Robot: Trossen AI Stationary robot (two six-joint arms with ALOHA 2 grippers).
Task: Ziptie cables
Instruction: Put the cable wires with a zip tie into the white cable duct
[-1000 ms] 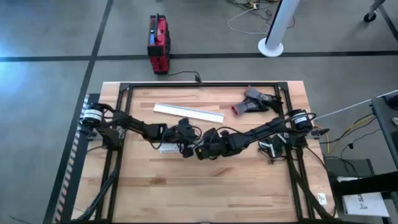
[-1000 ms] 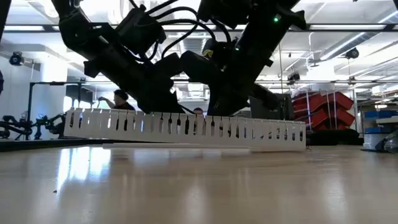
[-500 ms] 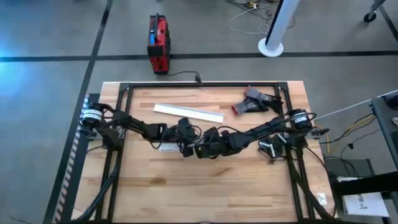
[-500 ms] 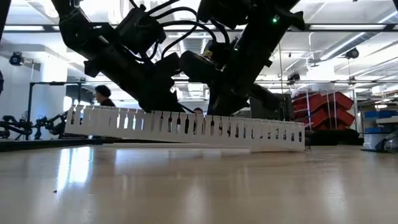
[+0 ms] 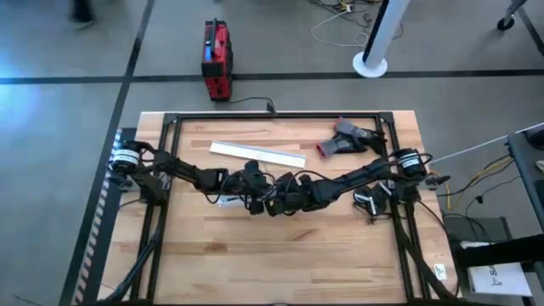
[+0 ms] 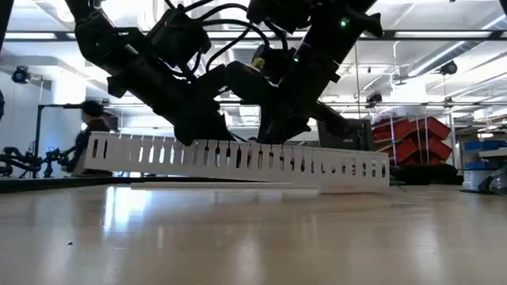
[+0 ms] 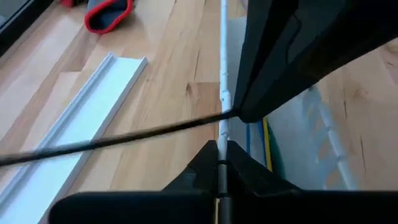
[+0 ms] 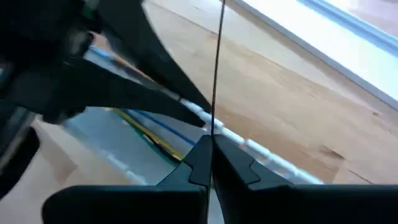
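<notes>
Both arms meet over the middle of the worktop [image 5: 340, 246]. The left tool [image 7: 221, 154] has its fingers pressed together on the white slotted channel's [image 6: 238, 157] upper wall edge, and the right tool [image 8: 211, 144] is pressed together on the ziptie [image 8: 217, 56], a thin black strip running straight away from its tips; the same strip crosses the left wrist view [image 7: 112, 138]. The cables [image 7: 264, 140], blue, yellow and green strands, lie inside the channel just beside the left tool, also seen in the right wrist view [image 8: 152, 134]. In the low view the channel sits tilted, left end raised, right end on the wood. Step in hand, by judgement: threading the ziptie through or around the channel wall at the cables, with the left tool steadying the channel. Loop not yet closed as far as can be told. Next move likely calls for feeding the ziptie tip under the cables and back to its head, a fine alignment, since the strip is thin and the wires are limp. Worktop is pale wood with a black frame; a flat white cover strip [image 5: 257, 153] lies at the far side, and a pair of red-and-grey work gloves far right. Grey floor, a red case [image 5: 217, 59], a person [image 6: 91, 123] far back in the room.
</notes>
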